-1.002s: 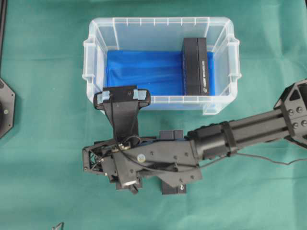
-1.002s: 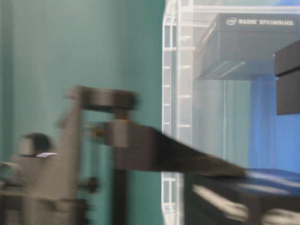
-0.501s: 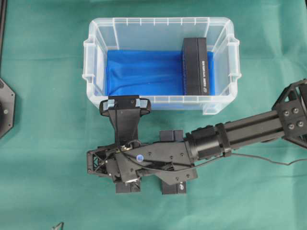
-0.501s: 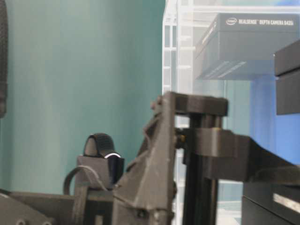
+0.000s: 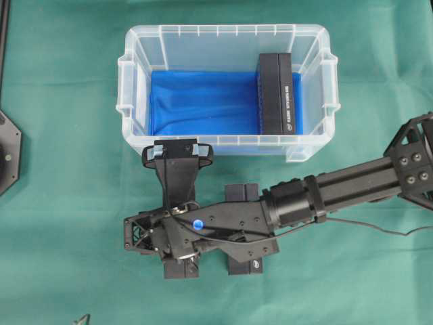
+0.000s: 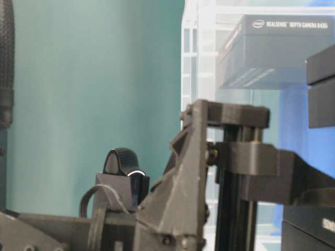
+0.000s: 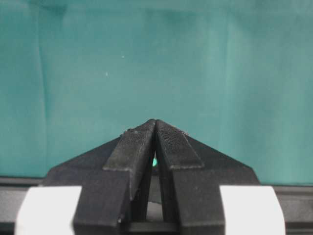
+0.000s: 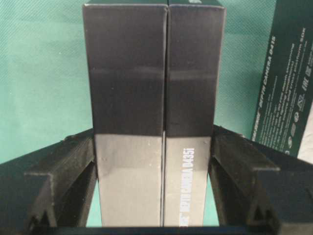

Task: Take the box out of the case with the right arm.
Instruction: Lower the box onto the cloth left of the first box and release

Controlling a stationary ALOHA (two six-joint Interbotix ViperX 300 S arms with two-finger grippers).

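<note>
The clear case (image 5: pixel 125 74) with its blue lining stands at the back and holds one black box (image 5: pixel 276 95) upright against its right wall. In front of the case, my right gripper (image 5: pixel 179 254) is shut on another black box (image 5: pixel 181 269), low over the green cloth. The wrist view shows this box (image 8: pixel 153 98) filling the space between the right gripper's (image 8: pixel 153 139) fingers (image 8: pixel 73 161), which press on both long sides. My left gripper (image 7: pixel 155 122) is shut and empty over bare cloth.
Another black box (image 5: pixel 245 261) lies on the cloth just right of the held one, partly under the right arm (image 5: pixel 352 183). It shows at the right edge of the wrist view (image 8: pixel 288 73). The left arm's base (image 5: pixel 5 152) sits at the table's left edge.
The right arm has drawn a little further from the case toward the front, still gripping its box. The box inside the case has not moved.
</note>
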